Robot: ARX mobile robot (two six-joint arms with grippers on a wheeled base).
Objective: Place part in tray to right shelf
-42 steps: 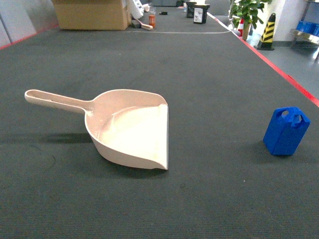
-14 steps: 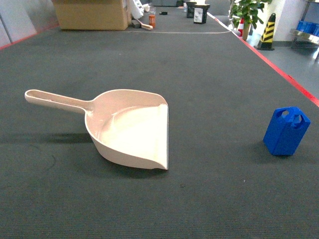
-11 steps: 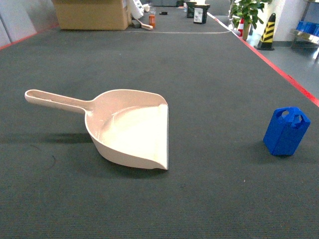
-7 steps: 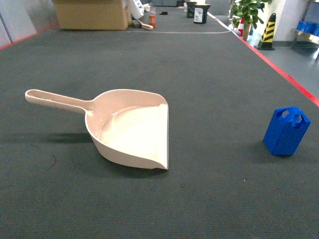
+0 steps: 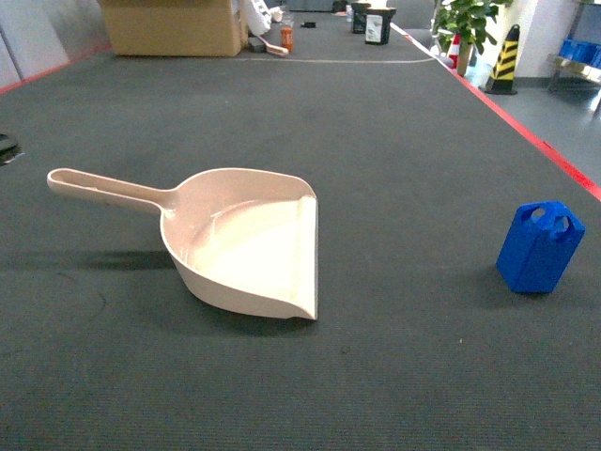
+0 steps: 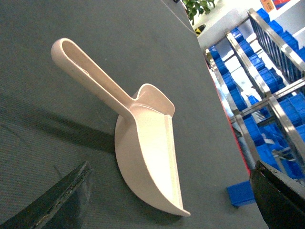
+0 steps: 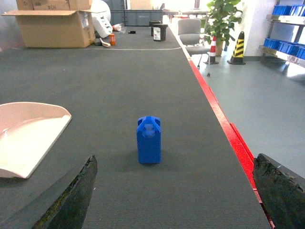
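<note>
— Where do our claws stand?
— Our right gripper [image 7: 174, 191] is spread wide, empty, fingers framing the part [image 7: 149, 140] ahead; our left gripper [image 6: 167, 200] is likewise spread, hovering by the tray [image 6: 147, 152].

— And the part?
— Upright on the dark mat [image 5: 394, 150], near its right edge by the red line, well apart from the tray lying toward the left.

— How will it handle?
— We judge it light, rigid plastic, somewhat slick. We would pinch its flat side walls below the tapered, pierced top. The tray looks stiff; its long handle [image 5: 103, 189] suits our left claw.
</note>
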